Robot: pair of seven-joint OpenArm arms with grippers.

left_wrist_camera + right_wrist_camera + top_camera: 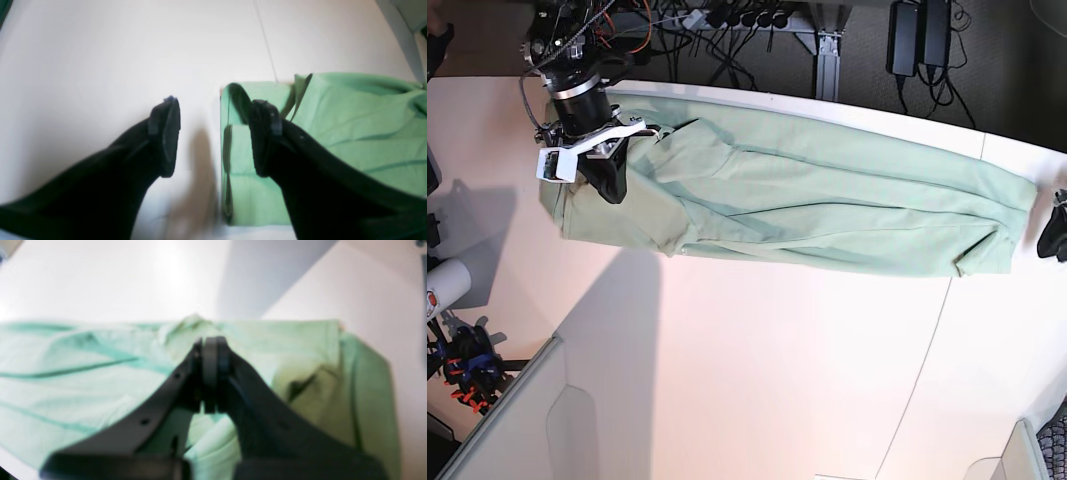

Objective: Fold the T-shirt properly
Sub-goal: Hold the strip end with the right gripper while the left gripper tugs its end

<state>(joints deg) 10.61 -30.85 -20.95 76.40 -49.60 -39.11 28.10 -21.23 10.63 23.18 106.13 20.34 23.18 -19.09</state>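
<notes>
From my seat the nearest thing is the left gripper (213,133), jaws spread wide and holding nothing, one finger over bare table (100,60) and the other over the hem end of the T-shirt (350,133). That end lies folded back on itself with a crisp edge just beside the open gap. Further across, the shirt (827,200) stretches in one long band along the far side of the table, already folded lengthwise, with a few soft ridges running down it. At its far end the right gripper (210,373) is pressed shut above the collar region; I judge it empty, since I see no cloth between the pads (though the blur there leaves me unsure). The fabric looks thin, light and limp, so I expect it to sag and drag rather than hold shape; I would pinch through all the layers at the corners of a short end, not a single ply. Buttons and tag I cannot make out, the left arm is mostly cut off at the base view's right edge, and both wrist views are smeared
</notes>
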